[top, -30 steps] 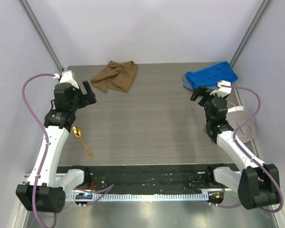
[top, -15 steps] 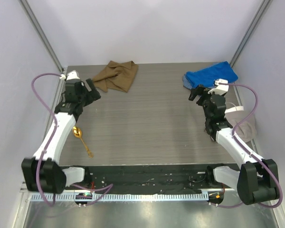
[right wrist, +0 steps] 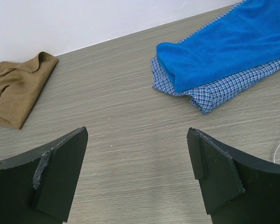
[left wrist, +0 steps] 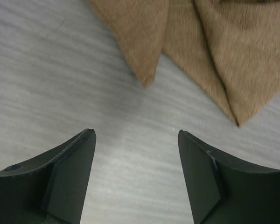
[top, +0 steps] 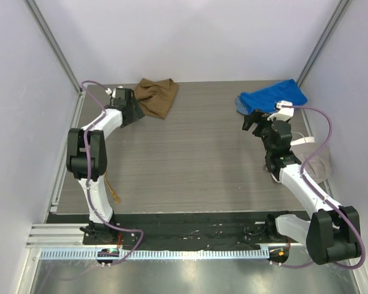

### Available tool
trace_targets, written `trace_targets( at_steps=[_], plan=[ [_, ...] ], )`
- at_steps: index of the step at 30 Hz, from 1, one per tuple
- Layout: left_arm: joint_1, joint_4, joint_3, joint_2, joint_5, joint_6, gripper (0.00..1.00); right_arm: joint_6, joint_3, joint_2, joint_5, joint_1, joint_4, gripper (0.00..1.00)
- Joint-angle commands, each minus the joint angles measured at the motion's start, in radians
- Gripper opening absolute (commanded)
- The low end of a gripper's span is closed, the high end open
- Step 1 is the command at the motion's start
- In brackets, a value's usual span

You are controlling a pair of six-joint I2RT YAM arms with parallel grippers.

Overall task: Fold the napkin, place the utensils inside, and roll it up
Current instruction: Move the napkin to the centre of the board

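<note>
The napkin (top: 157,97) lies crumpled at the far left of the table (top: 190,159). Its pointed corners sit just beyond the left gripper (left wrist: 136,135), whose jaws are spread and empty. The right gripper (right wrist: 137,133), also spread and empty, hangs near the blue cloth (right wrist: 224,46), well apart from the napkin.

No readable text, label, brand, number or sign shows in any of the three views; the cloths, the arms and the tabletop (top: 196,153) all appear unmarked as far as can be told.
</note>
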Motion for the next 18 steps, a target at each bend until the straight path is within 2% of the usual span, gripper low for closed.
trace_targets(
  at_steps=[1, 5, 15, 18],
  plan=[
    [0.006, 0.014, 0.126, 0.092, -0.042, 0.010, 0.74, -0.001, 0.053, -0.036, -0.017, 0.005, 0.005, 0.97],
    [0.018, -0.015, 0.212, 0.177, -0.030, 0.005, 0.71, -0.007, 0.064, -0.032, -0.023, 0.005, -0.007, 0.97],
    [0.047, -0.011, 0.298, 0.274, 0.012, -0.013, 0.59, -0.004, 0.081, -0.032, -0.064, 0.003, -0.035, 0.96],
    [0.052, -0.020, 0.333, 0.307, 0.024, -0.005, 0.51, -0.001, 0.087, -0.038, -0.077, 0.003, -0.046, 0.96]
  ],
)
